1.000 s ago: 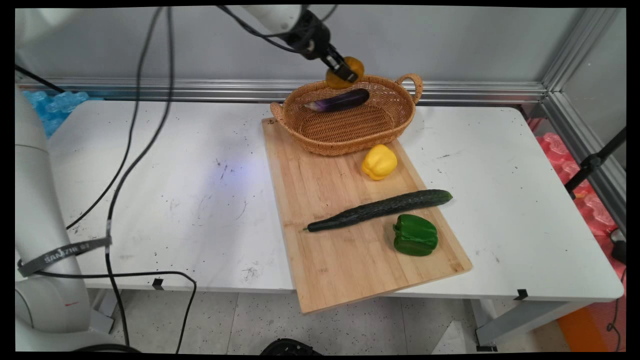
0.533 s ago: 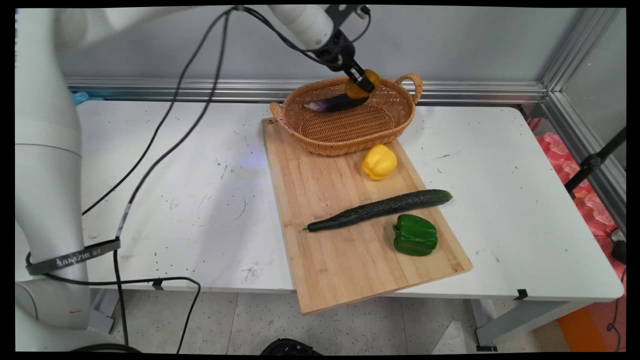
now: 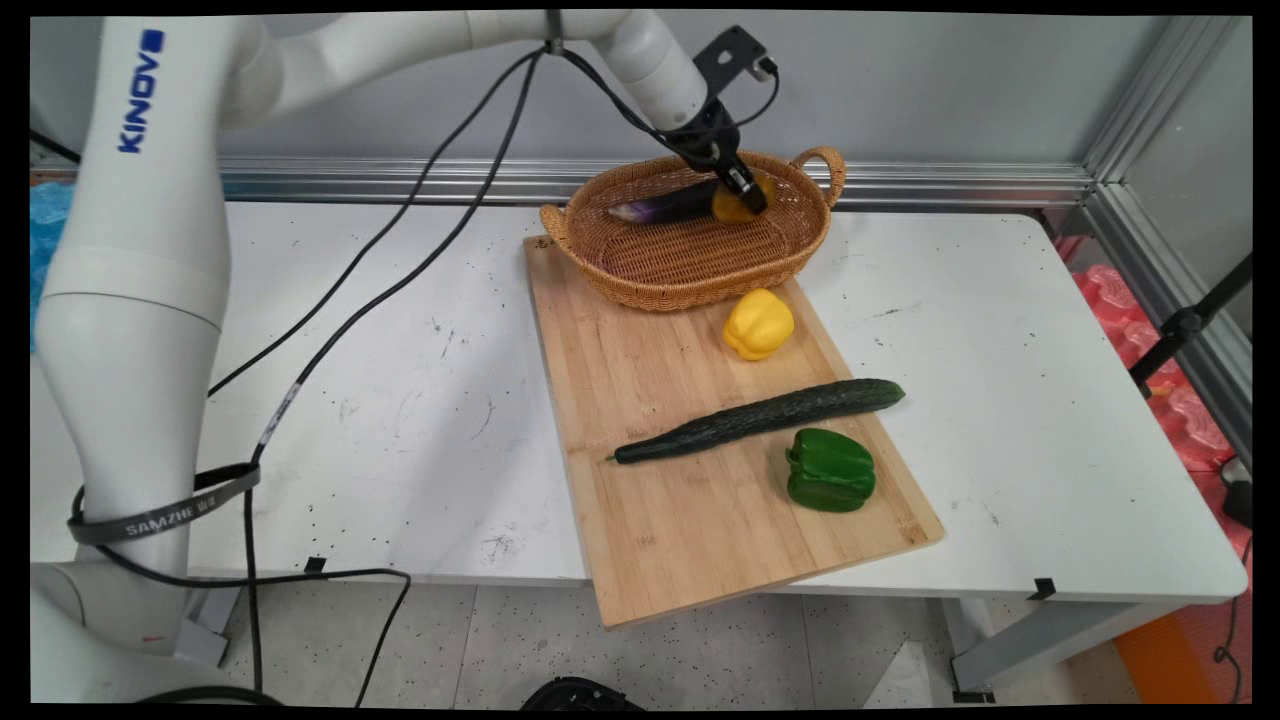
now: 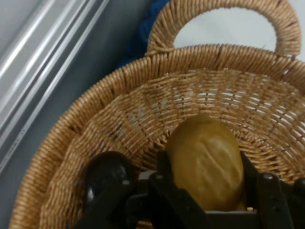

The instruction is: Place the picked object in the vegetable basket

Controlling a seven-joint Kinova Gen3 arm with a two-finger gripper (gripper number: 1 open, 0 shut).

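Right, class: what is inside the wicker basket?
Inside the wicker basket: a purple eggplant and a golden potato-like item clamped in the tool. The eggplant's right end is hidden behind them.

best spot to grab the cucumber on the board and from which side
Grip the cucumber near its middle, coming straight down from above, fingers closing across its narrow width. It lies flat and slanted on the cutting board, apart from the green pepper, so the top is unobstructed.
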